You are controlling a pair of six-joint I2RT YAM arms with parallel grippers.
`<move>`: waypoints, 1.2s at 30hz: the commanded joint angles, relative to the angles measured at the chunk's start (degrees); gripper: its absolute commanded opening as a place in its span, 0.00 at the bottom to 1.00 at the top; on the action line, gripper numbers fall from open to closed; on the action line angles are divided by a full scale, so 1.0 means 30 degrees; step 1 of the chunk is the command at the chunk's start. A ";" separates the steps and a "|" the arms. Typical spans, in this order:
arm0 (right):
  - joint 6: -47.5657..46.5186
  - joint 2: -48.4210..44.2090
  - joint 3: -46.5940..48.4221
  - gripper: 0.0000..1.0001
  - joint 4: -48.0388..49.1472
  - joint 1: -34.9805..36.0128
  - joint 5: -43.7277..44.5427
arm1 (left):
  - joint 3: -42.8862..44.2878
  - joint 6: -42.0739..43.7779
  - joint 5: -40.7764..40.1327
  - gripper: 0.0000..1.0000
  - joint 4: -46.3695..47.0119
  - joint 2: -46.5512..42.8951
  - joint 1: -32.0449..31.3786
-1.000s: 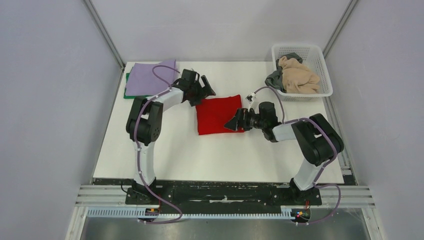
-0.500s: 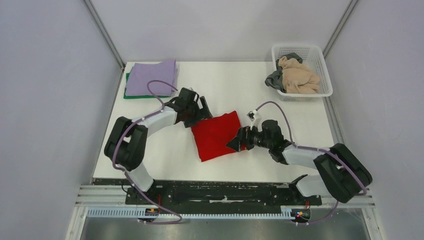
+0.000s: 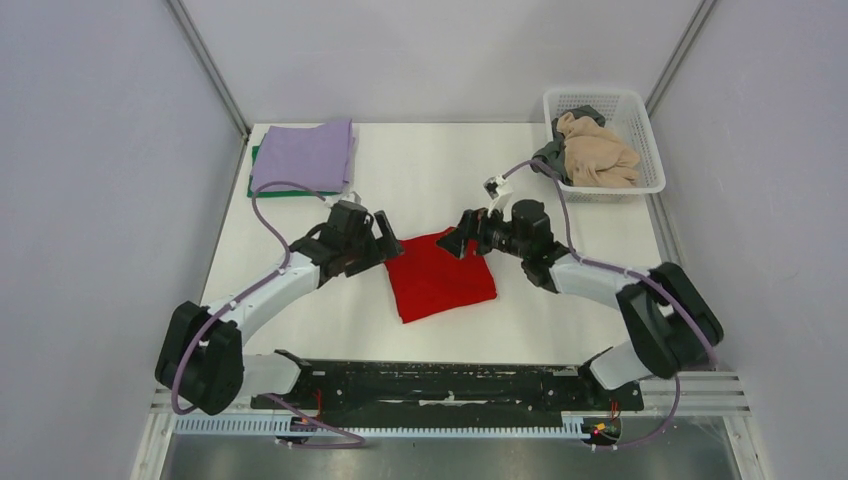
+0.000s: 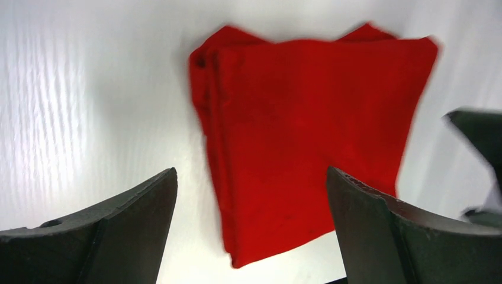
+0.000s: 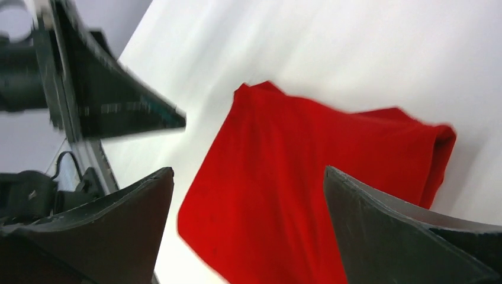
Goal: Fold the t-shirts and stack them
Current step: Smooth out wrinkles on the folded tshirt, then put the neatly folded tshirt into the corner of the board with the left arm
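Note:
The folded red t-shirt (image 3: 438,275) lies flat on the table near its middle; it also shows in the left wrist view (image 4: 302,130) and the right wrist view (image 5: 314,177). My left gripper (image 3: 385,243) is open and empty at the shirt's left edge. My right gripper (image 3: 458,243) is open and empty over the shirt's far right corner. The folded lilac t-shirt (image 3: 305,153) lies on the green t-shirt (image 3: 258,186) at the far left of the table.
A white lattice basket (image 3: 640,110) at the far right holds a beige cloth (image 3: 598,153) and a grey cloth (image 3: 549,158). The white table (image 3: 420,160) is walled by grey panels on both sides.
The red shirt slid toward the near edge and turned slightly. Both grippers lifted off it. The left gripper drew back to the left; the right gripper rose to the shirt's far corner.

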 commanded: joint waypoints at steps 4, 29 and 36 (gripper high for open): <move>0.0587 0.6094 0.3574 0.98 0.1972 -0.1396 -0.1379 | -0.2055 -0.1469 0.1172 1.00 0.1106 0.0878 -0.0133; 0.2036 0.5267 0.0630 0.98 0.4399 -0.1997 -0.3015 | 0.1535 -0.1677 -0.2504 0.23 0.0349 0.8729 -0.2290; -0.0494 0.1181 -0.1027 0.98 0.1494 -0.2455 -0.1486 | 0.5016 0.0625 -0.6744 0.02 -0.3494 0.9660 -0.2317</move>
